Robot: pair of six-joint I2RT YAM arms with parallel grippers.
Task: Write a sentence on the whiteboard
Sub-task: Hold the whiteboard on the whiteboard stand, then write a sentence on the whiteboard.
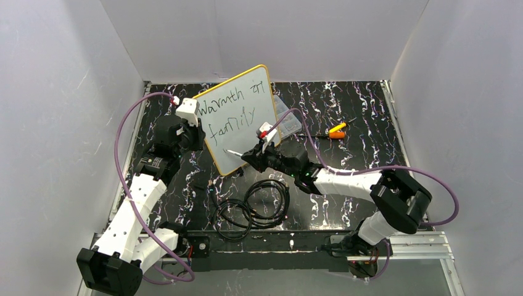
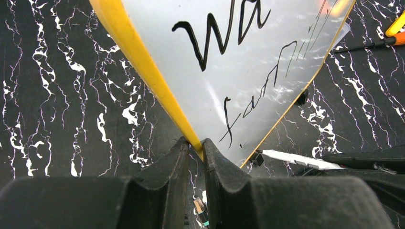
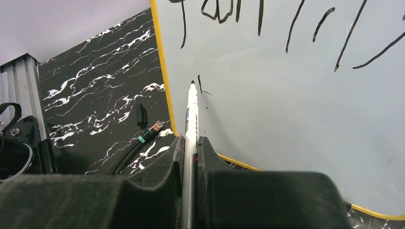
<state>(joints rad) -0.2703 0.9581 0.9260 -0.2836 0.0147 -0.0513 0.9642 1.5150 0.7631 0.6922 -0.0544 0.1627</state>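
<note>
The whiteboard (image 1: 237,132) stands tilted up on the black marbled table, its yellow frame (image 2: 138,62) pinched at the left edge by my left gripper (image 2: 196,143), which is shut on it. The sentence (image 1: 229,106) reads "Warmth of" with "family" (image 1: 232,125) below it in black. My right gripper (image 3: 191,140) is shut on a white marker (image 3: 192,112). The marker's black tip sits at the board's lower left, just beside a short fresh stroke (image 3: 199,84) under "family". In the top view the right gripper (image 1: 256,154) reaches in from the right, and the left gripper (image 1: 200,134) is at the board's left edge.
Coiled black cables (image 1: 253,206) lie in front of the board, with a connector end (image 3: 149,132) near its lower corner. A clear plastic box (image 1: 287,117) sits behind the board. Orange and yellow tools (image 1: 336,131) lie to the right. Grey walls enclose the table.
</note>
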